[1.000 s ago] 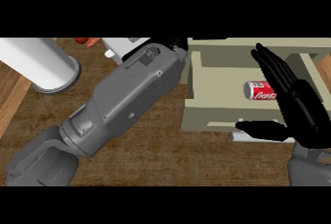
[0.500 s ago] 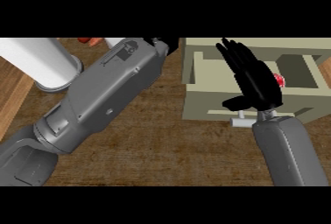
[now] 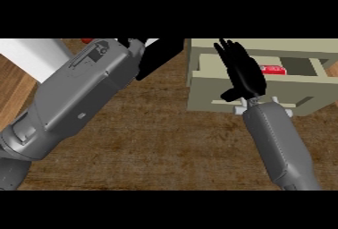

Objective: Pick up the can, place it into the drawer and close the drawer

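Counter (image 3: 152,147): brown wood-grain top, fills most of the head view.

Left forearm (image 3: 79,96): largest item in view, grey, runs from the lower left edge up toward the top centre. Left hand (image 3: 157,54): black, at the top edge, mostly out of view. Only a dark shape shows; cannot tell whether its fingers are spread or curled. It holds nothing visible.

Drawer (image 3: 204,91): beige box, upper right, open, inside visible from above. A pale handle (image 3: 242,110) shows on its front face, just beside the right wrist.

Right forearm (image 3: 280,147): grey, comes up from the lower right edge to the drawer front. Right hand (image 3: 241,71): black, fingers straight and close together, pointing up across the drawer's front wall and interior; thumb juts left low down. Nothing pinched.

White cylinder (image 3: 36,56): upper left, partly hidden by the left forearm.

Can (image 3: 272,70): red, inside the drawer, lying just right of the right hand, partly hidden by it.
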### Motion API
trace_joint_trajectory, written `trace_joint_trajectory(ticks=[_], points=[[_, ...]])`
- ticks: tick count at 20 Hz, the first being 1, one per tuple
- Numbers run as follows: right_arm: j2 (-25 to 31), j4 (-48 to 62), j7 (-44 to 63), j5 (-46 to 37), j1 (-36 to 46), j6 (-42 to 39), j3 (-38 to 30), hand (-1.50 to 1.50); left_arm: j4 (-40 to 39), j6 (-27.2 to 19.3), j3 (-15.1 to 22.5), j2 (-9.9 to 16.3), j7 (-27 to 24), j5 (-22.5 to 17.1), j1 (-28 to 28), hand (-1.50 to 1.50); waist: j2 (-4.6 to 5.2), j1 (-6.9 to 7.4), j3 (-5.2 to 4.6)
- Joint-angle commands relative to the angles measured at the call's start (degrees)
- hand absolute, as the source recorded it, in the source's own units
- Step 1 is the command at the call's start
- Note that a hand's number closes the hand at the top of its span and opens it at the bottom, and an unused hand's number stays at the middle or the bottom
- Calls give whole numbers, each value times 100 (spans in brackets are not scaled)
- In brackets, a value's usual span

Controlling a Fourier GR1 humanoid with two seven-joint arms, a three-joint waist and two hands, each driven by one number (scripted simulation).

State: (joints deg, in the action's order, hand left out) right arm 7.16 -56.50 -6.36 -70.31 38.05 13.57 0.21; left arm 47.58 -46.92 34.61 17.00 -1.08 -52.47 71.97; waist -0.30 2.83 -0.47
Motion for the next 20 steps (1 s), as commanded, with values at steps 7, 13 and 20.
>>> trace_joint_trajectory(ticks=[7,13,20], points=[[207,2156,-260,-178,940,1332,-578,-150,939,-212,-33,329,206,284,-512,-150,87,48,56],[238,2943,-72,-298,1641,1923,-832,-150,1254,-11,-133,794,479,322,-701,-150,121,148,55],[225,3808,-49,-472,2061,2717,-957,-150,1445,-45,-172,859,671,464,-630,-150,172,215,60]])
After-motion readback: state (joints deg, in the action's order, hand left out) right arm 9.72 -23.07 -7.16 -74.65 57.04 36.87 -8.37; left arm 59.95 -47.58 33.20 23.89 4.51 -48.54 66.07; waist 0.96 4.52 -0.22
